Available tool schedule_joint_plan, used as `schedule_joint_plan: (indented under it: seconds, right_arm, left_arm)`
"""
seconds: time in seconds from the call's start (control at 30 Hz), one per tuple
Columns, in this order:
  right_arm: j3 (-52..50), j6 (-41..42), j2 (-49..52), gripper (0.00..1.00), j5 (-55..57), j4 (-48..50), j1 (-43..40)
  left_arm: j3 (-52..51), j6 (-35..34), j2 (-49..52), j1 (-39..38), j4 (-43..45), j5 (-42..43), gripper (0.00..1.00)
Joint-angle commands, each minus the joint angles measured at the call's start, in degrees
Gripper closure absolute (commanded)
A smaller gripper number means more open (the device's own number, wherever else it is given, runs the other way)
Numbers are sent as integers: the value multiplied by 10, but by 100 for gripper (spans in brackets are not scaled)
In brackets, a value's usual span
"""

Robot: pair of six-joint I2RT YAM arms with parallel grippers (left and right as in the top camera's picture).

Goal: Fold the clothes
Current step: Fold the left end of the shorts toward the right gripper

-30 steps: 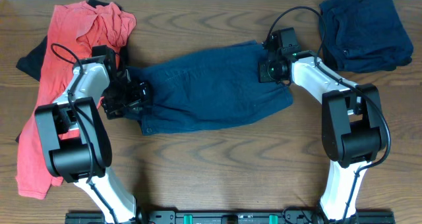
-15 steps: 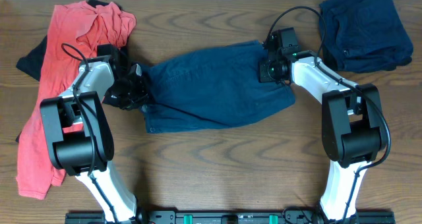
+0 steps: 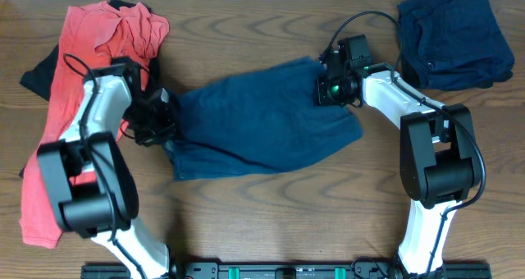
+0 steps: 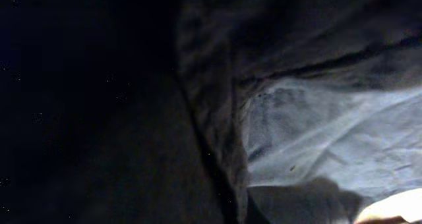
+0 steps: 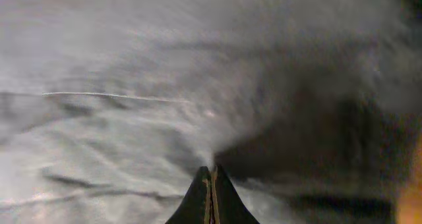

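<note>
R end effector [image 5: 211, 174] pinched on navy shorts [image 3: 262, 125]; L end effector [image 3: 164, 116] grip unclear. Arms should lift both edges evenly, taut.

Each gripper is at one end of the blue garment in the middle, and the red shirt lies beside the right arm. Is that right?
No. The red shirt lies beside the left arm, as the overhead view shows. The left gripper and right gripper are indeed at opposite ends of the blue garment.
</note>
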Motion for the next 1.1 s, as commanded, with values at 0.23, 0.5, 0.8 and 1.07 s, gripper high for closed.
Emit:
schedule_joint_plan:
  seconds: [0.23,0.5,0.8,1.07]
  right_arm:
    - [-2,10,-63,96,-121,-67,4]
    - [-3,2,-62,92,-80,-129,6]
    - [-4,0,-45,94,-63,-68,28]
    - [-4,13,3,99,-19,-10,50]
  left_arm:
    - [71,8,-37,3,-35,-59,94]
    - [177,7,-37,3,-87,-87,94]
    - [196,3,-37,2,-96,-87,94]
    - [196,3,-37,2,-96,-87,94]
